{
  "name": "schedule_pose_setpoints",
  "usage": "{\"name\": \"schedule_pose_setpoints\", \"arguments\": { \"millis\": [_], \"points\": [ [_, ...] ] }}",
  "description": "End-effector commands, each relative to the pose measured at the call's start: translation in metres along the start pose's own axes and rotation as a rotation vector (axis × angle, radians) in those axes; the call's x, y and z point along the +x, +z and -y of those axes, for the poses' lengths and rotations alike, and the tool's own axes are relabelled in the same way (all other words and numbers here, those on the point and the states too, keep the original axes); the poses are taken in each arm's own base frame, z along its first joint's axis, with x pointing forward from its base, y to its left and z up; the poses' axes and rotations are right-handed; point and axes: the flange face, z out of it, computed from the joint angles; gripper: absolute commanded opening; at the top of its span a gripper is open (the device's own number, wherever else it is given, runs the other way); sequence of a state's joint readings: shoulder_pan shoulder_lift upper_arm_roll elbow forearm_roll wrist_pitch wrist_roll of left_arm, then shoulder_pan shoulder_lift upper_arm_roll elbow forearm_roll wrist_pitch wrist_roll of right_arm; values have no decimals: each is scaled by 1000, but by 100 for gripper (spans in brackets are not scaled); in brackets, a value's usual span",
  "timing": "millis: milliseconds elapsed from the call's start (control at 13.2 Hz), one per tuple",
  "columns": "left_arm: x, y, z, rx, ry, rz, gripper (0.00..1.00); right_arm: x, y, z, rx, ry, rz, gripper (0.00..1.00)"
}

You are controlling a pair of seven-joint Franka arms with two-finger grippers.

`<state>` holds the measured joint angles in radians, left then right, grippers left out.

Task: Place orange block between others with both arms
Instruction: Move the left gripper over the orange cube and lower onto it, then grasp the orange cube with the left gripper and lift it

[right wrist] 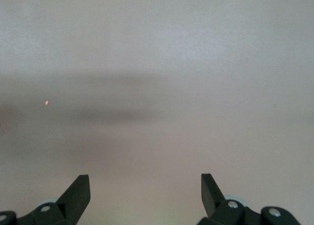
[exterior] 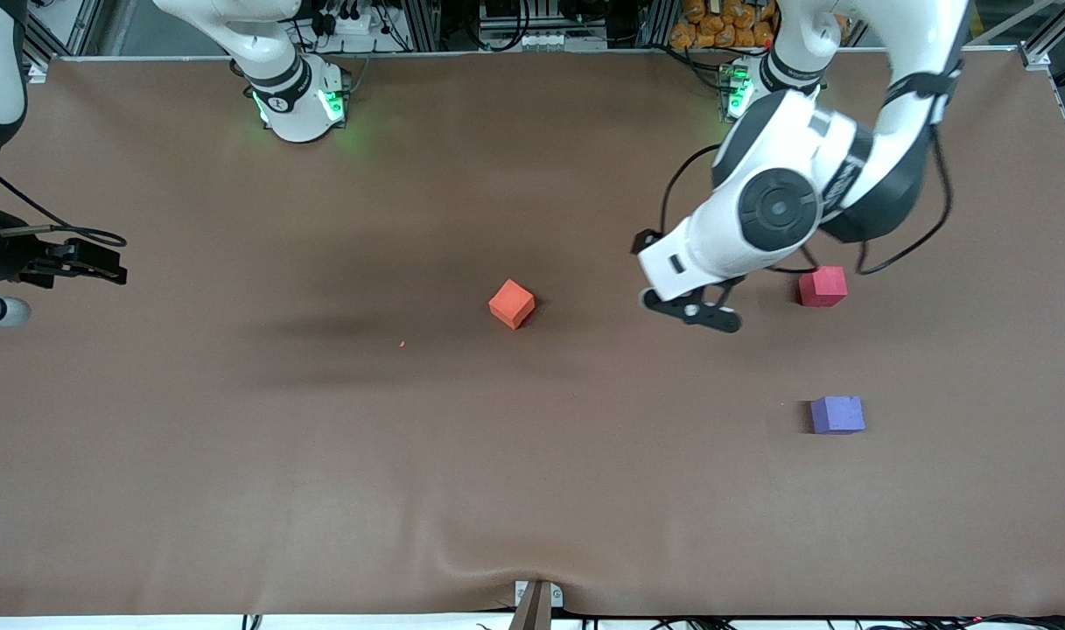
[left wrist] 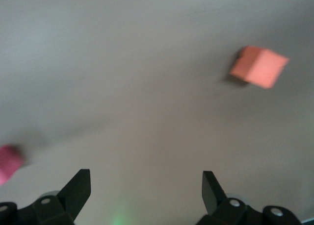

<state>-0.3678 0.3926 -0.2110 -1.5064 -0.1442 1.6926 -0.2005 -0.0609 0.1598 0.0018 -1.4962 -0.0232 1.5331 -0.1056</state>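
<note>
Orange block (exterior: 511, 303) sits mid-table; left gripper (exterior: 691, 312), fingers spread and empty, hovers between it and the red cube (exterior: 822, 286). Right gripper (exterior: 77, 262), also spread, waits at the table's edge. I don't risk nudging the purple cube (exterior: 837, 414). Brown cloth (exterior: 322, 455) wrinkles.

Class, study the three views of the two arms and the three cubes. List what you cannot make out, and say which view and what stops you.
- Right gripper: front view cuts it off at the edge; only its fingertips show in the right wrist view.
- Pinkish-red cube: cut by the left wrist view's edge, blurred.
- Purple-blue cube: absent from both wrist views.
- Orange speck: too small to identify.
</note>
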Motion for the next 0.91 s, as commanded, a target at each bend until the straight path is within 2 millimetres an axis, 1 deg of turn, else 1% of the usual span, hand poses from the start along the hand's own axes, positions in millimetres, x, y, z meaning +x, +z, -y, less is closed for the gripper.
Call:
{"name": "schedule_pose_setpoints", "arguments": {
  "millis": [0,152,228,303,455,607,759,834],
  "points": [
    [-1,28,-87,-32,124,-33,100,-2,-7,-1,-34,-13,-8,100],
    [2,58,-127,-29,184,-70,100,-1,-7,-3,-32,-10,-11,100],
    [5,76,-149,-40,203,-104,100,-1,-7,-2,-32,-12,-9,100],
    [7,90,-168,-49,222,-145,100,-1,-7,-1,-27,-9,-10,100],
    [20,120,-179,-33,261,-203,100,-1,-12,5,-21,-7,-17,100],
    [21,150,-198,47,343,-251,100,-1,-16,6,-17,-7,-25,100],
    [22,171,-206,68,380,-270,100,-1,-16,10,-19,-11,-24,100],
    [22,177,-208,88,396,-273,100,-1,-16,9,-17,-12,-21,100]
  ]
}}
